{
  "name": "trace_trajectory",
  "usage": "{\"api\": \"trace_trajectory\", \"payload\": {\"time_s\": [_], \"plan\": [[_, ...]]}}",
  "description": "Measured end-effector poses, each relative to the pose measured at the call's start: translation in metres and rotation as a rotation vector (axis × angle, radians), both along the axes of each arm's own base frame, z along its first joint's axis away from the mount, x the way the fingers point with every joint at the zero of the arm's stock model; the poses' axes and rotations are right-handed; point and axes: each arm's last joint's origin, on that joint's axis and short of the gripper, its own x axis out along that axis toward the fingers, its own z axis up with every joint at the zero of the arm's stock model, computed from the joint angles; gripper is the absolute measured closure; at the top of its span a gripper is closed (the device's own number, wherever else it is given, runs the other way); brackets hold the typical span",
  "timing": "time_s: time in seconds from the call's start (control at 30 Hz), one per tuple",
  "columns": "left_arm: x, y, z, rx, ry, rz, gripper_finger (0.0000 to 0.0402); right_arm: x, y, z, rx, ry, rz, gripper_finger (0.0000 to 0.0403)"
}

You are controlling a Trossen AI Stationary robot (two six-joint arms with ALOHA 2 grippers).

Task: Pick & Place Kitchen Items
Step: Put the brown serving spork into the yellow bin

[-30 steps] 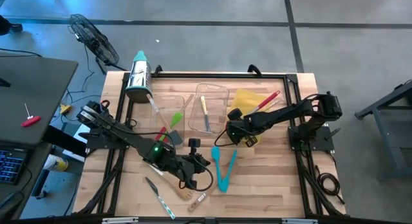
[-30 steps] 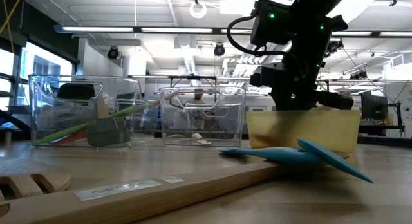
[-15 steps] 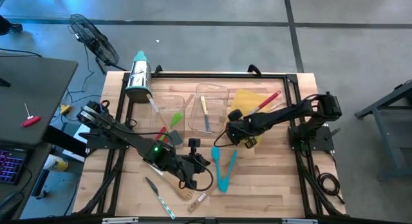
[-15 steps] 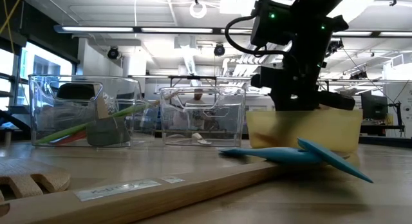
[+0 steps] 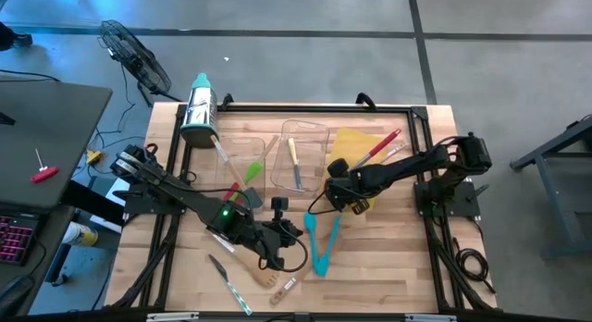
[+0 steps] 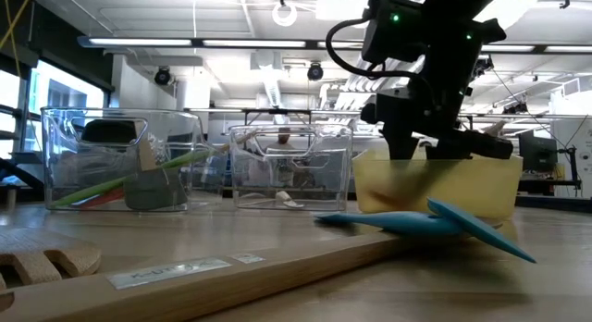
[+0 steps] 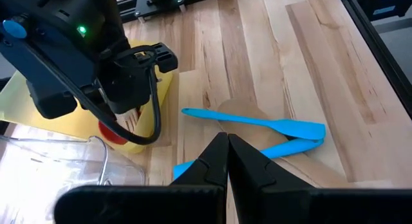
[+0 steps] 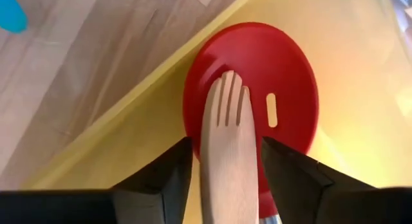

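the right pincer [image 8: 222,176], fingers apart, hangs over the yellow bin [image 8: 360,121]; the wooden fork [image 8: 226,147] lies between them, tines pointing away over the red spoon [image 8: 283,76]. left pincer [image 7: 226,161] closed.

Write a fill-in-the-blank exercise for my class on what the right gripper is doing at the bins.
1. The right gripper is above the ___ bin.
2. Between its fingers shows a wooden ___.
3. That utensil lies over a slotted ___ spoon.
4. The two teal utensils lie on the ___, outside the bins.

Missing words: yellow; fork; red; table
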Motion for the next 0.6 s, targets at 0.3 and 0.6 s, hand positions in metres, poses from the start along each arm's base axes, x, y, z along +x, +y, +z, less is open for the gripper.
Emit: {"api": "trace_trajectory", "payload": {"time_s": [0.3,0.6], "plan": [[0.000,0.000,0.000,0.000,0.000,0.000,0.0398,-0.005,-0.002,0.011,-0.050,-0.021,-0.013,0.0220],[0.000,0.000,0.000,0.002,0.004,0.000,0.0398,-0.011,-0.001,0.011,-0.057,0.022,-0.045,0.0220]]}}
